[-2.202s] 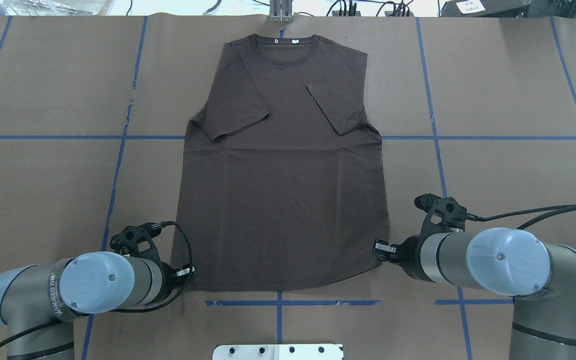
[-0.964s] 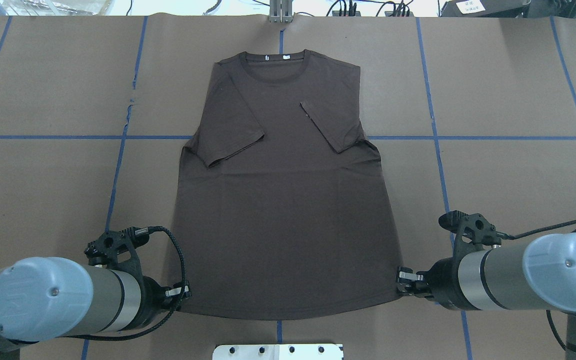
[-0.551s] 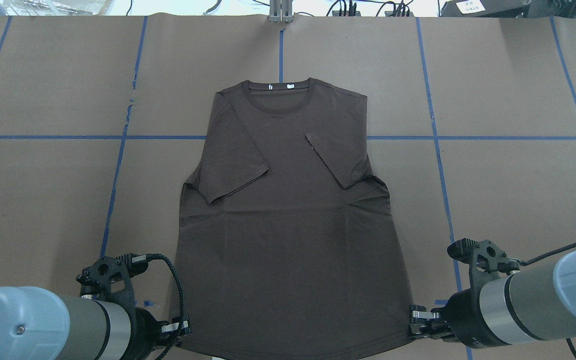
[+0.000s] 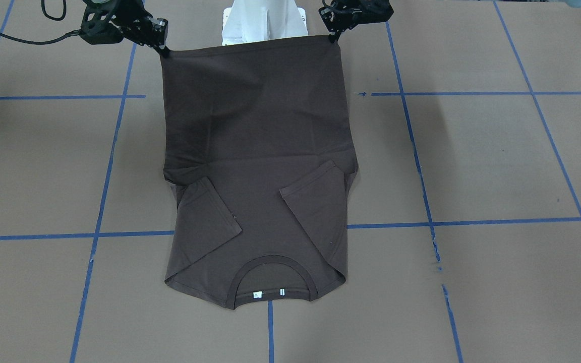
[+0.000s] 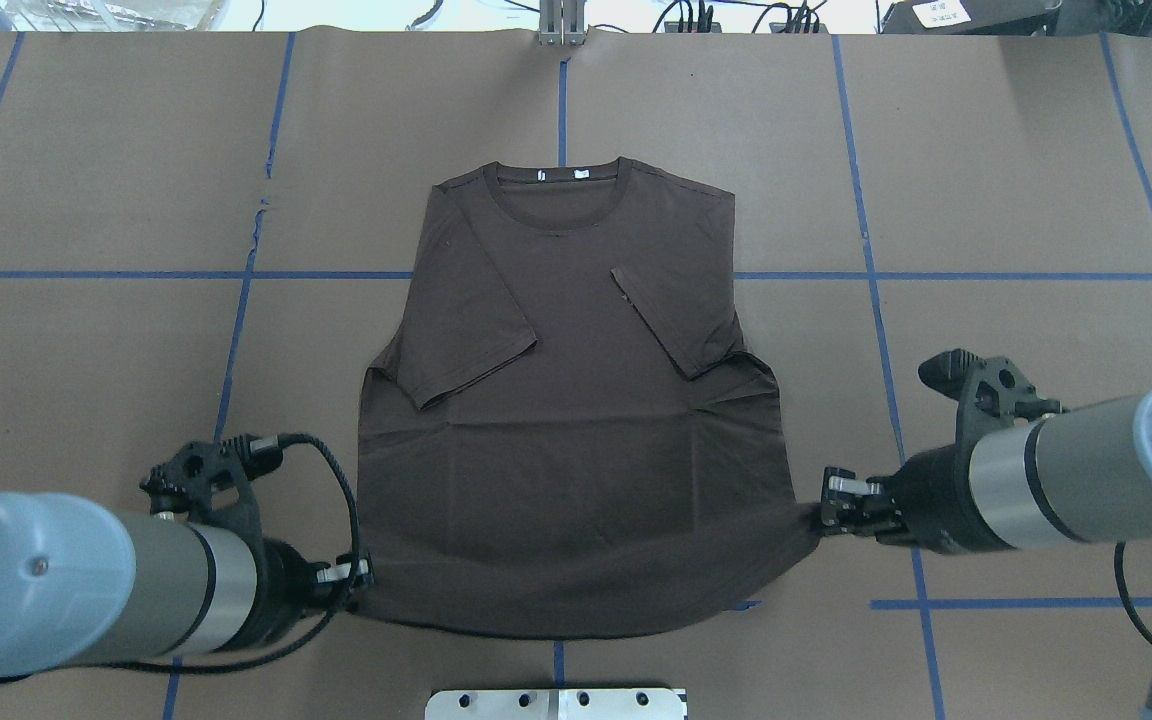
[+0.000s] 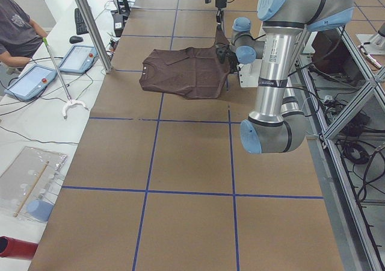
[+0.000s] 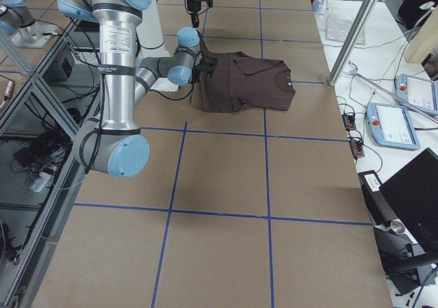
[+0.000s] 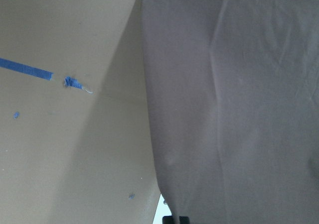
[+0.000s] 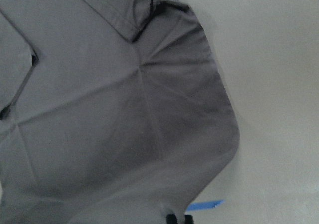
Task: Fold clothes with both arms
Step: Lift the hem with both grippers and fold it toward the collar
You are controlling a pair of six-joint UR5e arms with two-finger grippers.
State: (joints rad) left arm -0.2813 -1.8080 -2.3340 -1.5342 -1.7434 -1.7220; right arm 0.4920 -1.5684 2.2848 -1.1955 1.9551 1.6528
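I saw the left gripper [image 5: 354,575] clenched on one hem corner of the dark brown T-shirt [image 5: 576,420] and the right gripper [image 5: 826,502] clenched on the other. The hem was raised, and the collar end lay flat on the paper-covered table [image 5: 1016,180] with the sleeves folded inward.

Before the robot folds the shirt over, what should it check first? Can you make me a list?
1. Left gripper pinches a bottom corner of the T-shirt: ok.
2. Right gripper pinches the other bottom corner: ok.
3. Hem stretched straight between the two grippers: no, it bows in the middle.
4. Sleeves folded in over the chest: ok.
5. Collar end lying flat on the table: ok.
6. Grip tight enough not to slip: cannot tell.
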